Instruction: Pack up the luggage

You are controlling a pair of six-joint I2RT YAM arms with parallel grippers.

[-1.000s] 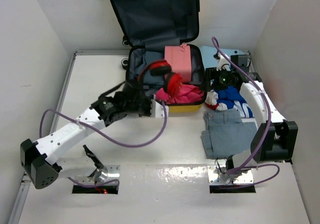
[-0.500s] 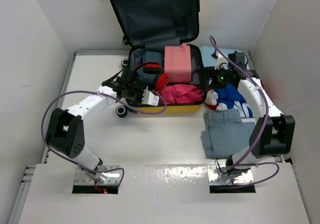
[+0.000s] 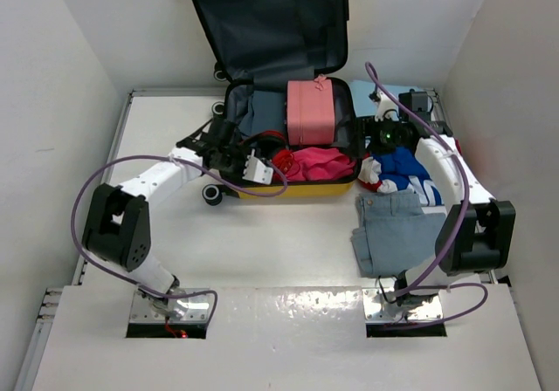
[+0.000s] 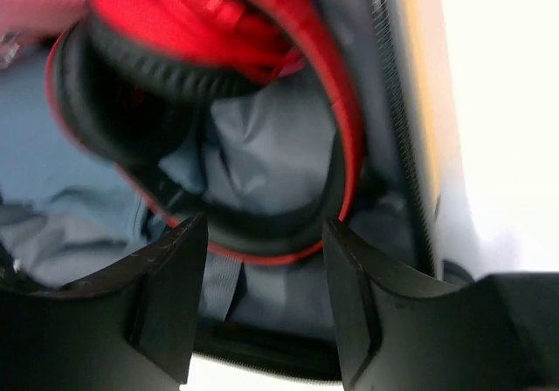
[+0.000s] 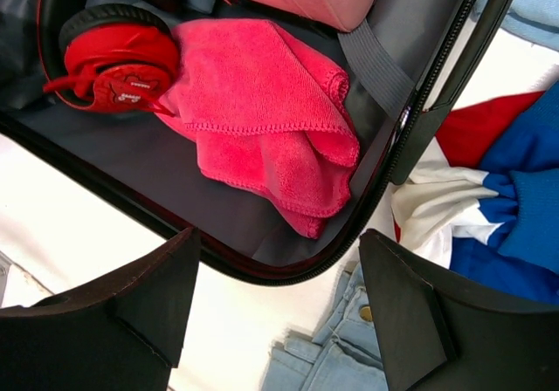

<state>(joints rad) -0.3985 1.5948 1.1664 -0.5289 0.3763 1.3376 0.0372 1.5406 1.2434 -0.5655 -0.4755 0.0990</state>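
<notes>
The yellow luggage [image 3: 297, 188] lies open at the back of the table, its dark lid propped against the wall. Inside are a pink boxy case [image 3: 310, 110], a red towel [image 3: 316, 161] and red headphones [image 3: 278, 153]. My left gripper [image 3: 244, 151] hovers over the luggage's left half, open, with nothing between its fingers. In the left wrist view the headphones [image 4: 210, 103] rest on the grey lining just beyond my left gripper [image 4: 265, 234]. My right gripper [image 3: 371, 147] is open and empty above the luggage's front right corner [image 5: 288, 273], near the red towel [image 5: 262, 103].
Folded light-blue jeans [image 3: 397, 229] lie on the table right of centre, with a blue, red and white sweater [image 3: 406, 173] behind them. A pale blue item [image 3: 397, 94] sits at the back right. White walls close in on both sides.
My left arm has swung back and to the left, lowering the headphones into the luggage. Its gripper has opened and let them go. The right arm has barely moved.
</notes>
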